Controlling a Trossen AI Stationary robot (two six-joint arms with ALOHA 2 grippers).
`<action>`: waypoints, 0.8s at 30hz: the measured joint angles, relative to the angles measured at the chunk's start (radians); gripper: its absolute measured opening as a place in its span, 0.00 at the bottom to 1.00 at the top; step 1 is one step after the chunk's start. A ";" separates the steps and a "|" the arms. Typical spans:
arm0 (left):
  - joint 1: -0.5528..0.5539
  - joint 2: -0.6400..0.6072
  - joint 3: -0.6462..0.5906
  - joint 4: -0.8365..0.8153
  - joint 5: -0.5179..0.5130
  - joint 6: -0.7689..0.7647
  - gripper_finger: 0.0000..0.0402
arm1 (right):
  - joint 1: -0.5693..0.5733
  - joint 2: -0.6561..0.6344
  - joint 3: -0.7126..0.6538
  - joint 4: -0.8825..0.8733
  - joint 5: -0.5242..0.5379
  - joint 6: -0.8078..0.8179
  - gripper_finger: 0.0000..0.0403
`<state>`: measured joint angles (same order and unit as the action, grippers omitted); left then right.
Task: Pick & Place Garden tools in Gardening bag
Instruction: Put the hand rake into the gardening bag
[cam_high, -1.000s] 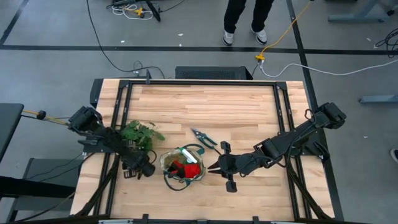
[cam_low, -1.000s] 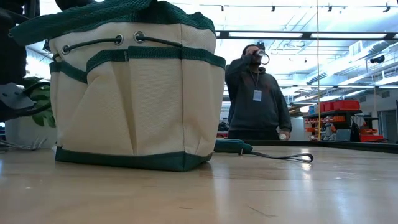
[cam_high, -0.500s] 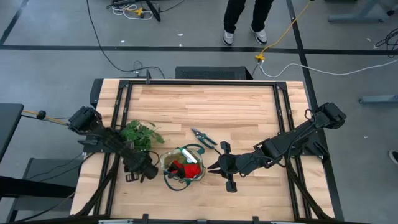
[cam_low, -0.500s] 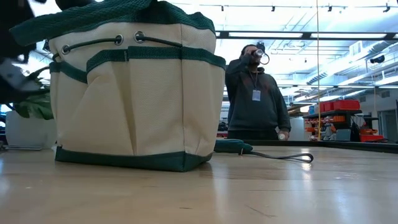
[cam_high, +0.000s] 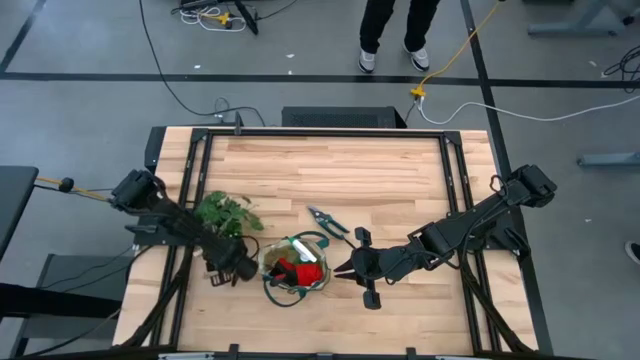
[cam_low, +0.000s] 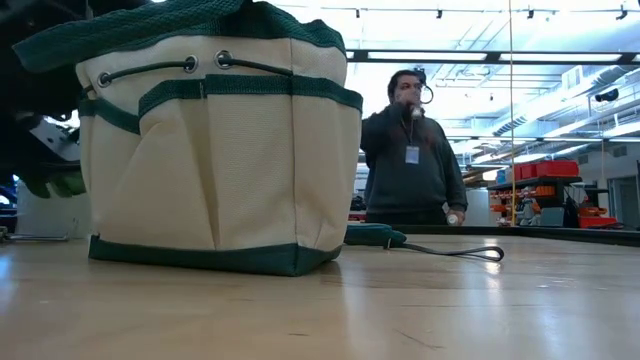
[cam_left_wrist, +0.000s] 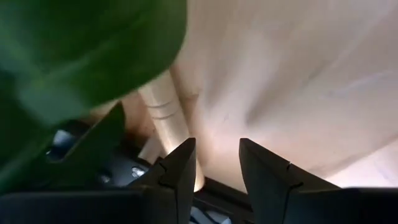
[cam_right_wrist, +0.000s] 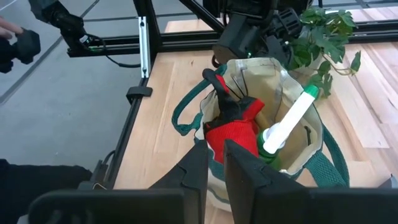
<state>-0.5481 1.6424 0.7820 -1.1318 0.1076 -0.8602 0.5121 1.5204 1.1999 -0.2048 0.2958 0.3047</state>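
The beige gardening bag (cam_high: 293, 270) with green trim stands upright near the table's front. A red-and-black glove (cam_right_wrist: 233, 121) and the green spray bottle (cam_right_wrist: 283, 130) lie in it. My left gripper (cam_high: 240, 265) is open, down by the plant, left of the bag. A pale wooden handle (cam_left_wrist: 165, 109) shows beside one finger, not between them. My right gripper (cam_high: 345, 268) is at the bag's right rim, its fingers nearly together. The pruning shears (cam_high: 327, 220) lie flat on the table behind the bag. My right gripper has its two fingers (cam_right_wrist: 239, 171) closed at the bag's right rim (cam_right_wrist: 214, 183). It comes level from the table's right side. A small gap shows between the fingertips and the bag. The bag stands with its bottom on the table and its mouth open.
A leafy plant sprig (cam_high: 225, 213) lies left of and behind the bag, right by my left arm. Black frame rails (cam_high: 185, 200) run along the table's edges. A person (cam_low: 410, 150) stands beyond the far edge. Bare wood (cam_high: 330, 170) lies on the far half.
My left gripper has gone toward the table's right edge. The bag and my right gripper have kept still.
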 joint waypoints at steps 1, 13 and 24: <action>0.006 0.000 -0.004 -0.008 -0.001 -0.001 0.33 | 0.000 0.000 0.000 -0.001 0.000 0.001 0.12; 0.063 -0.001 -0.023 0.046 -0.028 0.003 0.33 | 0.000 0.000 0.000 -0.001 0.000 0.001 0.12; 0.070 0.003 -0.039 0.037 0.016 0.015 0.33 | 0.000 0.000 0.000 -0.002 0.001 0.001 0.12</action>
<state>-0.4786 1.6451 0.7426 -1.0952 0.1237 -0.8448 0.5125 1.5204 1.2003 -0.2063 0.2966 0.3058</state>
